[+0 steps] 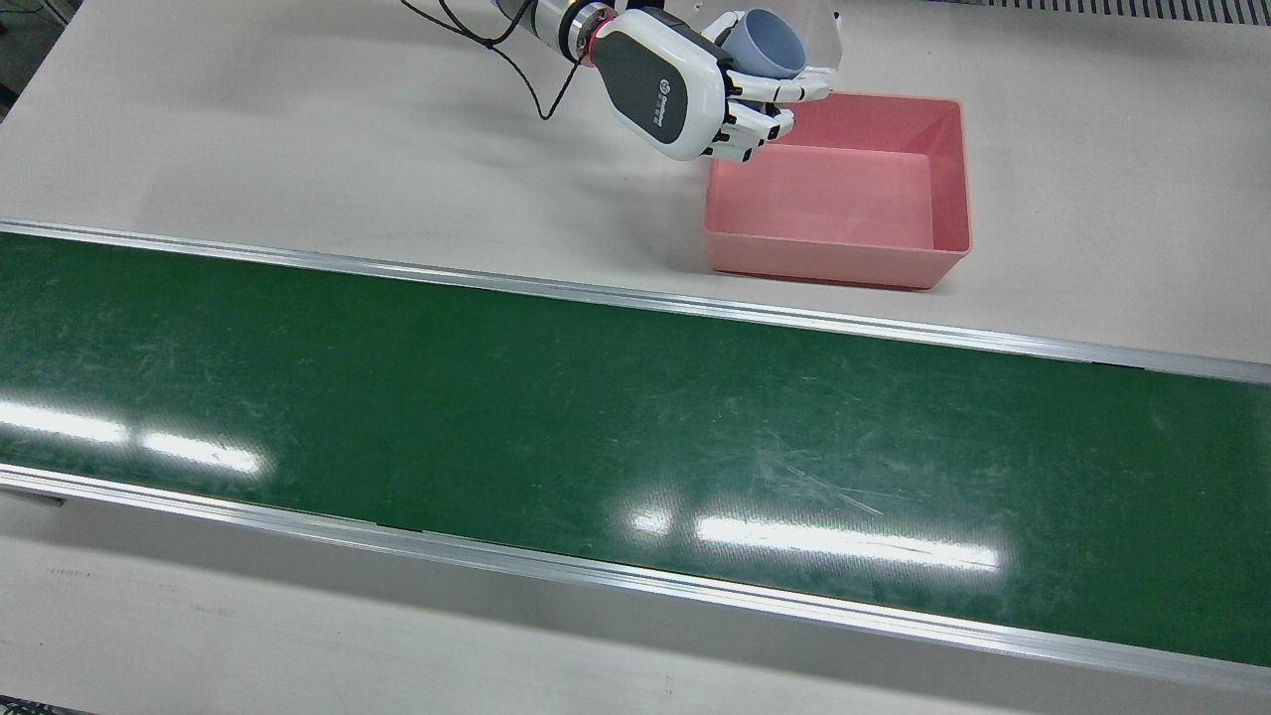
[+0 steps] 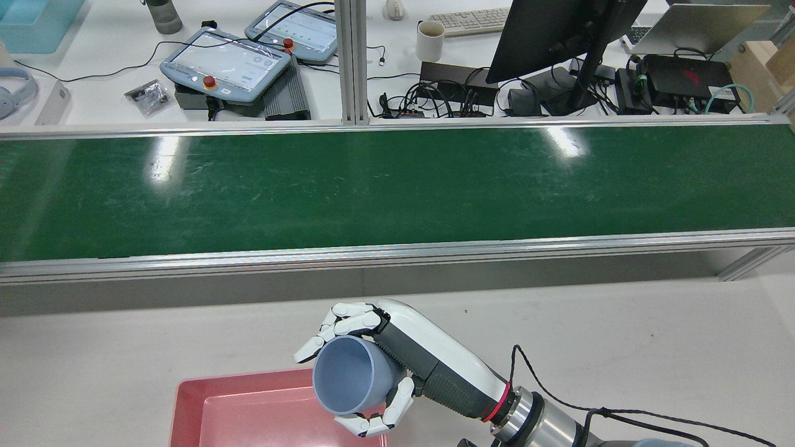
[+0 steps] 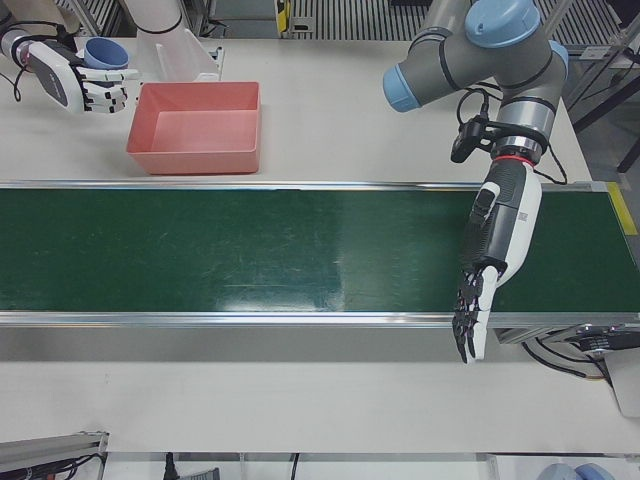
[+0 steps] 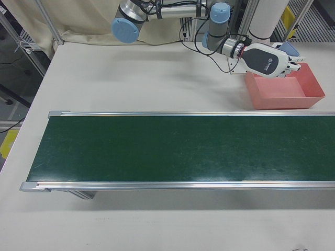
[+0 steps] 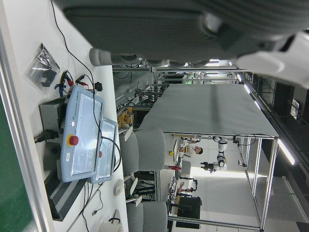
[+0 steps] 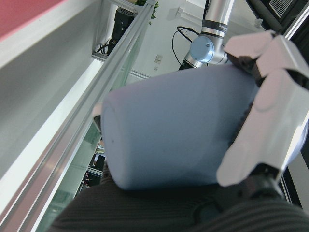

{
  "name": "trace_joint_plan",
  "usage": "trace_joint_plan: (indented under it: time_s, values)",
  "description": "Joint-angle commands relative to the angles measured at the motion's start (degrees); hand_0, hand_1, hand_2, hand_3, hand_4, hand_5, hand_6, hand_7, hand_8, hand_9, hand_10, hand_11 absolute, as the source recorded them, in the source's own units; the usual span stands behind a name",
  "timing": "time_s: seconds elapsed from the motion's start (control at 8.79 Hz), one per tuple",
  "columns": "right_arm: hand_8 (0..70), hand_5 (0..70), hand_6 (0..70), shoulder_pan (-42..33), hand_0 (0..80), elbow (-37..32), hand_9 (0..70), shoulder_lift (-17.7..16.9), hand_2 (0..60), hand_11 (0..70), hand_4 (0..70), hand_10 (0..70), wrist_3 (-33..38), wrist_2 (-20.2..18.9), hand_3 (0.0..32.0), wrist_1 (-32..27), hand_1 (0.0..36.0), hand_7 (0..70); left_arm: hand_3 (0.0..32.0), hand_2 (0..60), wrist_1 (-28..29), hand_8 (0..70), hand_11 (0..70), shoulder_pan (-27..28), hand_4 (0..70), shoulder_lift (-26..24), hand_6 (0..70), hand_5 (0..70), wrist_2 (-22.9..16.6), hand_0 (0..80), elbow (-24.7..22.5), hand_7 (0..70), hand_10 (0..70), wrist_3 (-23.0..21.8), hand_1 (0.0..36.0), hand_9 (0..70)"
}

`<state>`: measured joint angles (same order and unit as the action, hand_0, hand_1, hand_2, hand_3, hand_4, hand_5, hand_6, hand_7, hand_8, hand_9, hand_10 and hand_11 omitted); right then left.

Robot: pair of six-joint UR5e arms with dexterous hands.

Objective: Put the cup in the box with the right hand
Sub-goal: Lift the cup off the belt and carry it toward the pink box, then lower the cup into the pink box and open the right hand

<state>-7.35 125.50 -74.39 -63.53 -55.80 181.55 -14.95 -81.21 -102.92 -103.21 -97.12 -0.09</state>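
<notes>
My right hand (image 1: 685, 89) is shut on a blue-grey cup (image 1: 770, 45) and holds it tilted in the air, its mouth turned toward the robot's side. The cup hangs over the back corner of the empty pink box (image 1: 834, 199), by the rim nearest the right arm. The rear view shows the cup (image 2: 351, 375) in the right hand (image 2: 410, 354) just above the box's rim (image 2: 248, 375). In the right hand view the cup (image 6: 178, 130) fills the picture. My left hand (image 3: 495, 250) hangs open, fingers pointing nearly level, over the belt's near edge and holds nothing.
A long green conveyor belt (image 1: 596, 417) with aluminium rails crosses the table in front of the box. A white pedestal (image 3: 165, 25) stands behind the box. Beyond the belt, a desk holds teach pendants (image 2: 227, 62), a mug (image 2: 428, 40) and a monitor (image 2: 559, 37).
</notes>
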Motion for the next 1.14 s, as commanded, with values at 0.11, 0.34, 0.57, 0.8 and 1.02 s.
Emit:
trace_joint_plan:
  time_s: [0.11, 0.34, 0.57, 0.8, 1.02]
  values:
    - [0.0, 5.0, 3.4, 0.67, 51.7, -2.70, 0.7, 0.03, 7.9, 5.6, 8.6, 2.2, 0.25, -0.01, 0.0, -0.23, 16.5, 10.8, 0.0, 0.0, 0.01, 0.0, 0.0, 0.00, 0.0, 0.00, 0.0, 0.0, 0.03, 0.0, 0.00, 0.0, 0.0, 0.00, 0.0, 0.0]
    - [0.0, 4.5, 3.3, 1.28, 50.3, -2.99, 0.4, 0.03, 11.6, 6.3, 15.1, 2.9, 0.34, -0.01, 0.0, -0.23, 15.2, 9.0, 0.0, 0.0, 0.01, 0.0, 0.0, 0.00, 0.0, 0.00, 0.0, 0.0, -0.06, 0.0, 0.00, 0.0, 0.0, 0.00, 0.0, 0.0]
    - [0.0, 4.8, 3.6, 1.29, 50.3, -2.72, 0.5, 0.03, 11.9, 6.7, 15.1, 3.2, 0.43, -0.10, 0.0, -0.14, 15.2, 9.9, 0.0, 0.0, 0.01, 0.0, 0.0, 0.00, 0.0, 0.00, 0.0, 0.0, 0.03, 0.0, 0.09, 0.0, 0.0, 0.00, 0.0, 0.0]
    - [0.0, 5.0, 3.9, 0.85, 52.1, -1.67, 0.6, -0.14, 10.2, 6.9, 21.7, 3.4, 1.04, -0.19, 0.0, 0.12, 16.0, 10.3, 0.0, 0.0, 0.01, 0.0, 0.0, 0.00, 0.0, 0.00, 0.0, 0.0, 0.03, 0.0, 0.09, 0.0, 0.0, 0.00, 0.0, 0.0]
    - [0.0, 5.1, 4.1, -5.08, 51.4, 5.07, 0.7, -4.43, 9.0, 6.8, 20.1, 3.3, 1.04, -0.01, 0.0, 0.30, 14.9, 10.8, 0.0, 0.0, 0.01, 0.0, 0.0, 0.00, 0.0, 0.00, 0.0, 0.0, 0.02, 0.0, 0.00, 0.0, 0.0, 0.00, 0.0, 0.0]
